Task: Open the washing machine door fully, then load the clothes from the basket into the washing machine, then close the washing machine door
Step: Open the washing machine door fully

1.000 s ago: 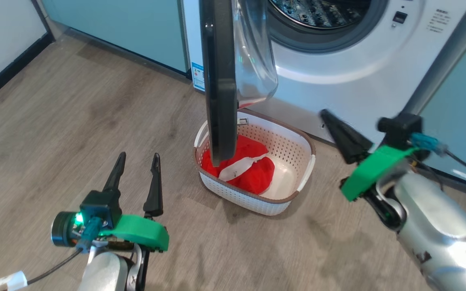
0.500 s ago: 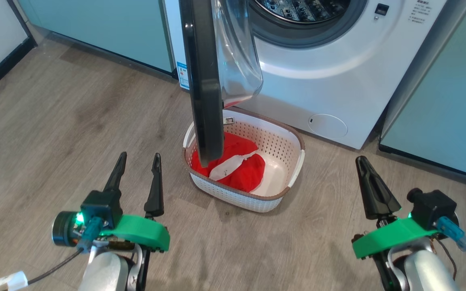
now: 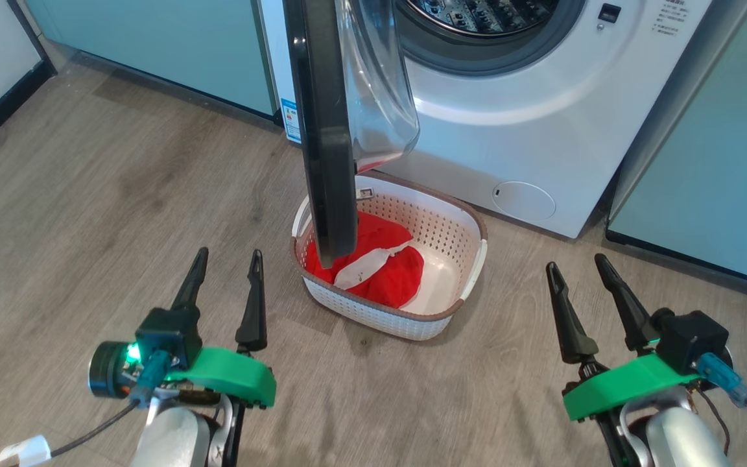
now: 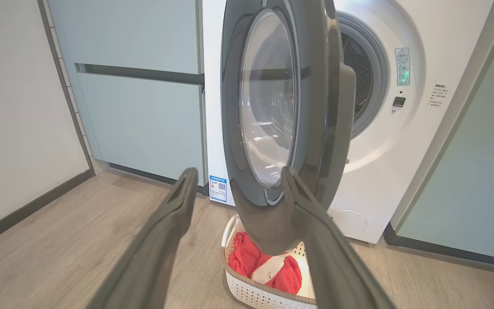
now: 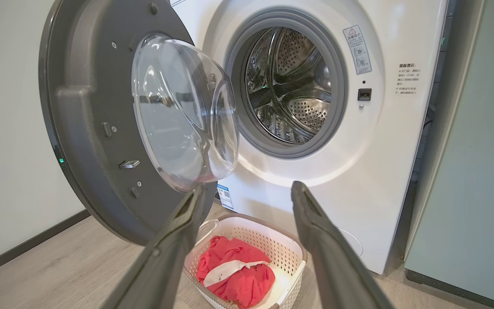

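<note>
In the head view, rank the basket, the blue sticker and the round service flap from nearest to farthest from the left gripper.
1. basket, just right of the left gripper.
2. blue sticker, at the washing machine's lower left corner.
3. round service flap, low on the machine's right side.

Grey wood-grain floor (image 3: 88,194); pale teal cabinets (image 3: 153,45) at back; white wall (image 4: 15,107) with dark skirting (image 4: 28,210).

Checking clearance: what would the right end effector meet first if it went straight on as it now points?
Probably the washing machine front just below the drum opening, though depth is unclear; the open door bulges close alongside.
</note>
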`<state>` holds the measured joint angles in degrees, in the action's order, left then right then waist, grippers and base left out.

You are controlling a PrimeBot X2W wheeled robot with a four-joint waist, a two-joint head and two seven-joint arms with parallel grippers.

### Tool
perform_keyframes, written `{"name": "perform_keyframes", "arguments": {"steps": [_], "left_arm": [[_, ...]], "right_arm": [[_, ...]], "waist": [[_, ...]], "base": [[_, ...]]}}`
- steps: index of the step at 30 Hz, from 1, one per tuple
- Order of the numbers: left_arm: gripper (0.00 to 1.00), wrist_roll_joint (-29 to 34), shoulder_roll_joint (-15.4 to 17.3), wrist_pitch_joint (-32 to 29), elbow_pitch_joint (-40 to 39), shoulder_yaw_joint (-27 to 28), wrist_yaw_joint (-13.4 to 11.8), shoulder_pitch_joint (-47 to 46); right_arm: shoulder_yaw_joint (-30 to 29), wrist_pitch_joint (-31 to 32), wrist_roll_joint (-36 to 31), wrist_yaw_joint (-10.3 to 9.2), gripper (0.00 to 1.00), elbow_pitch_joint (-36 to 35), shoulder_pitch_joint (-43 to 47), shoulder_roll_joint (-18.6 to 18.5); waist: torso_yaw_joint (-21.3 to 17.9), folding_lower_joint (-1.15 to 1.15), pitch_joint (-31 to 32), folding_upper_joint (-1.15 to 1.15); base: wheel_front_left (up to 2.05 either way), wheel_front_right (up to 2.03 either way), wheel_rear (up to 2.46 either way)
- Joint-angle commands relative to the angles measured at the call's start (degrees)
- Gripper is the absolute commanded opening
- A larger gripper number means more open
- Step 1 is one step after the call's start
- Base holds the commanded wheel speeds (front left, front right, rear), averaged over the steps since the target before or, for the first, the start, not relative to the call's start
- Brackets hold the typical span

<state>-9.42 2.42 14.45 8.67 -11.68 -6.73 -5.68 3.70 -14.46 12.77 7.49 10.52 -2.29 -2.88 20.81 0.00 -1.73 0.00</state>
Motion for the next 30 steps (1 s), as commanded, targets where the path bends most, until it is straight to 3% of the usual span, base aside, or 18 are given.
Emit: {"name": "perform_keyframes", "arguments": {"steps": [1, 29, 30], "left_arm": [[1.0, 0.4, 0.5, 0.5, -1.5, 1.4, -0.3, -1.3], [1.0, -0.3, 0.5, 0.5, -0.8, 1.1, -0.4, -1.1], [0.95, -0.7, 0.5, 0.5, -0.7, 1.0, -0.2, -1.0]], "right_arm": [[1.4, -0.5, 0.4, 0.0, 1.0, -1.8, -1.2, 0.0], [2.4, -0.5, 0.8, 0.0, 1.0, -2.4, -1.2, 0.0], [2.5, -0.5, 0.8, 0.0, 1.0, -2.5, -1.2, 0.0]], "waist": [[0.0, 0.0, 0.0, 0.0], [-0.5, 0.0, 1.1, 0.0], [-0.6, 0.0, 1.0, 0.0]], "base": [[0.0, 0.0, 0.0], [0.0, 0.0, 0.0], [0.0, 0.0, 0.0]]}}
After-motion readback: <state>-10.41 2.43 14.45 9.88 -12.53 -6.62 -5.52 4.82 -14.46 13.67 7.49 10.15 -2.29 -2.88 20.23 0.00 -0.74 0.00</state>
